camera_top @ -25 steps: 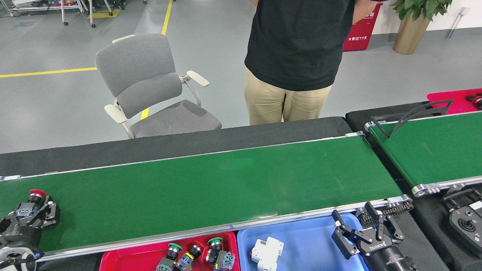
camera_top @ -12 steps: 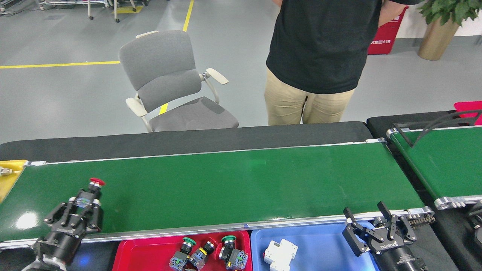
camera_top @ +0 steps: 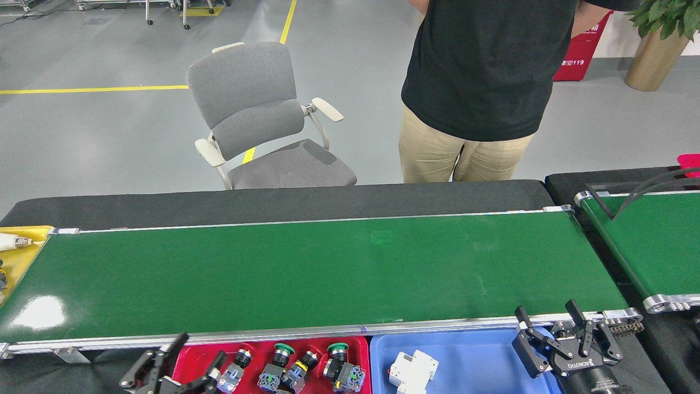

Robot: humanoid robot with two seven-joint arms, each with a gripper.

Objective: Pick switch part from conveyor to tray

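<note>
Grey workshop floor behind; conveyor (camera_top: 306, 273) bare, deposit step in hand at the red tray (camera_top: 191, 355).
Left pincer (camera_top: 186, 369) hangs over the tray's left end, fingers spread; a switch part (camera_top: 234, 371) lies just beside its tips, apparently released, near three others (camera_top: 306, 369). Right pincer (camera_top: 566, 345) idles, released, beside the blue tray (camera_top: 470, 355). Next move, judged: withdraw left arm and await another part.

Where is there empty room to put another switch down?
The shiny dark-green conveyor belt lies bare. The blue plastic tray is free between the white breaker and right pincer. The red plastic tray is crowded with switches.
</note>
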